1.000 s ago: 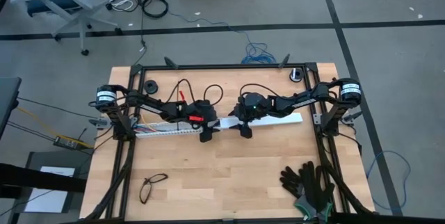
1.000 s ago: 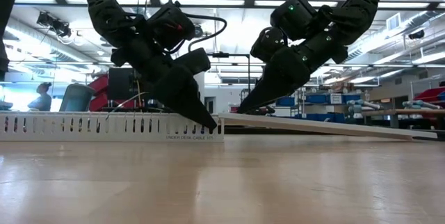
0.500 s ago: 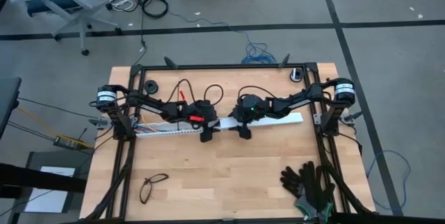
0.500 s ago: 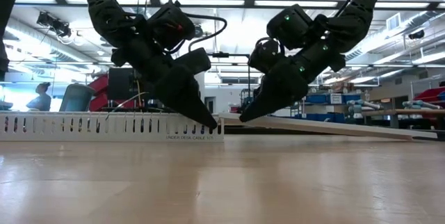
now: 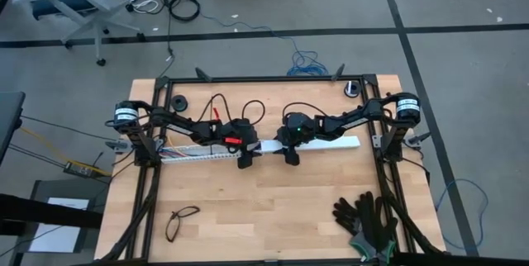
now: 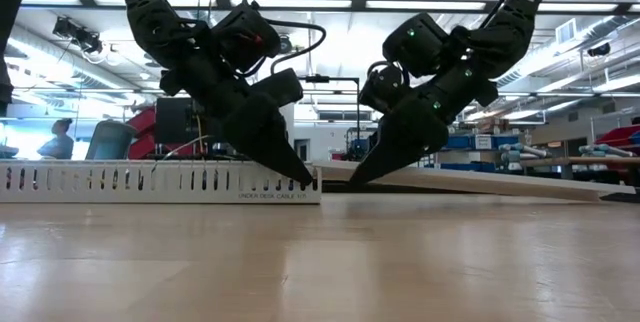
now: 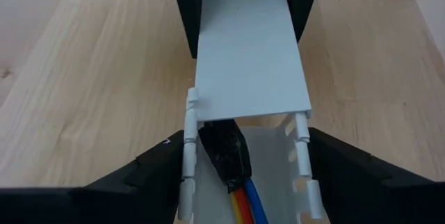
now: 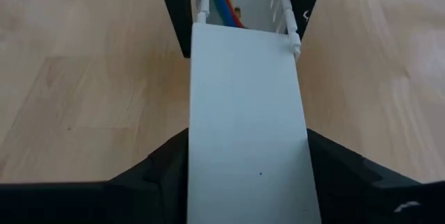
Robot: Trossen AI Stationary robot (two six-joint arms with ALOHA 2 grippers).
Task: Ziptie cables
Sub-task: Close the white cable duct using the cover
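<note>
Both arms are meeting at the middle of the surface (image 5: pixel 273 208), over the two white plastic pieces. The left gripper (image 5: pixel 245 157) is straddling the end of the slotted rail (image 6: pixel 160 180), one finger (image 7: pixel 139 175) outside each side wall. From what I can see its jaws are standing wide around the channel, bracing it more than pinching it.

The cables (image 7: pixel 245 200) are lying inside that rail, directly between the left gripper's fingers: a dark-wrapped end with red, yellow and blue wires running back along the channel.

The right gripper (image 5: pixel 290 152) is facing it from the other side, straddling the flat white cover strip (image 8: pixel 247 133), whose near end is resting on the rail's mouth just ahead of the left gripper. In the low view the strip is sloping up from the far side toward the rail. Whether the right gripper is pinching the strip's edges or merely standing around them, I cannot tell.

To my eye this is the covering step, not any tying: the wires are already bedded in the channel and the cover is being lined up over them. I judge the next move is asking for the strip to stay square with both rail walls, and for the left gripper to be holding the rail from skidding on the surface.
</note>
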